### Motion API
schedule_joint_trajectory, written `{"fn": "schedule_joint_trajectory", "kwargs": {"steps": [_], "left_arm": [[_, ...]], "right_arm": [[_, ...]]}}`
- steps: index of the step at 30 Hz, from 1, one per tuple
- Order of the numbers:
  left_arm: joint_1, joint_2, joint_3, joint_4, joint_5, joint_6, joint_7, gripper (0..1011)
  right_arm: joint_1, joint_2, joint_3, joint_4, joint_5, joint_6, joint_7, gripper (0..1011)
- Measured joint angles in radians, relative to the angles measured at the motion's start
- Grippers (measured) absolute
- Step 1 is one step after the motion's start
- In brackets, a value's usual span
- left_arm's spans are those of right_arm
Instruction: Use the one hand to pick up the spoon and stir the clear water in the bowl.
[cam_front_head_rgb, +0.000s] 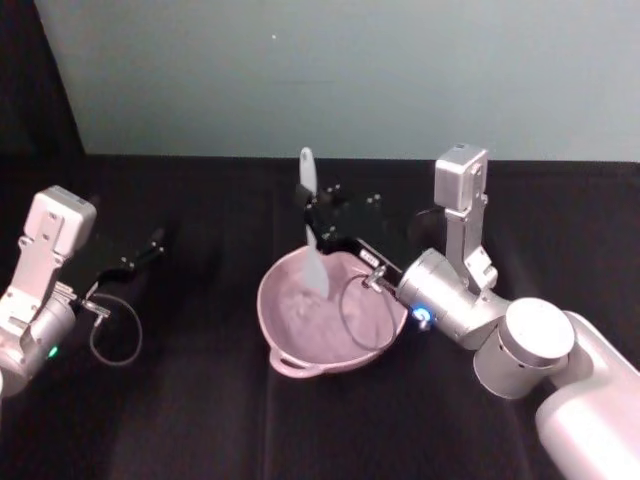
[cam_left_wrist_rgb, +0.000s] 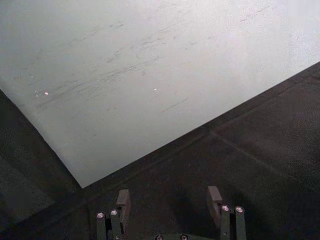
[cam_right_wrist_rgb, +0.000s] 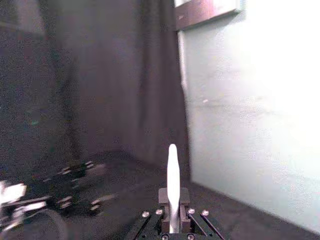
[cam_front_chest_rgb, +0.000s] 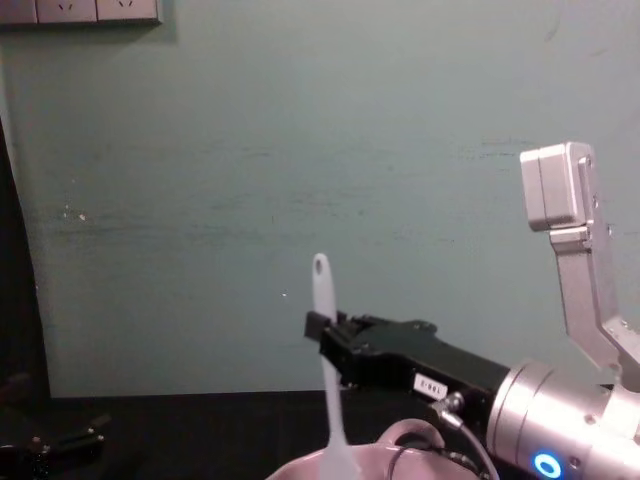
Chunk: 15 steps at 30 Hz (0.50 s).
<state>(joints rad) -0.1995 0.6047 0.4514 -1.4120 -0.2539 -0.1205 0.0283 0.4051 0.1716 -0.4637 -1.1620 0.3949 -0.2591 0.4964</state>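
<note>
Black cloth covers the table (cam_front_head_rgb: 180, 420) below a pale teal wall (cam_front_head_rgb: 350, 70). At centre sits the pink bowl (cam_front_head_rgb: 330, 358). The right gripper (cam_front_head_rgb: 312, 218), reaching in from four o'clock, pinches the white spoon (cam_front_head_rgb: 317, 268) upright, its paddle down inside the bowl's twelve o'clock side. The left gripper (cam_front_head_rgb: 152, 245) rests at nine o'clock, fingers spread wide, empty.
</note>
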Motion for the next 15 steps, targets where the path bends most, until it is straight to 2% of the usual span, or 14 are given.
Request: {"fn": "schedule_joint_trajectory", "kwargs": {"steps": [4,8,12,15], "left_arm": [[0.0,0.0,0.0,0.0,0.0,0.0,0.0,1011],[0.0,0.0,0.0,0.0,0.0,0.0,0.0,1011],[0.0,0.0,0.0,0.0,0.0,0.0,0.0,1011],[0.0,0.0,0.0,0.0,0.0,0.0,0.0,1011]], "right_arm": [[0.022,-0.009,0.018,0.043,-0.032,-0.041,-0.026,117],[0.024,0.006,0.035,0.045,-0.053,-0.051,-0.036,117],[0.004,0.036,0.05,0.007,-0.06,-0.026,-0.03,117],[-0.028,0.067,0.059,-0.048,-0.051,0.012,-0.006,117]]}}
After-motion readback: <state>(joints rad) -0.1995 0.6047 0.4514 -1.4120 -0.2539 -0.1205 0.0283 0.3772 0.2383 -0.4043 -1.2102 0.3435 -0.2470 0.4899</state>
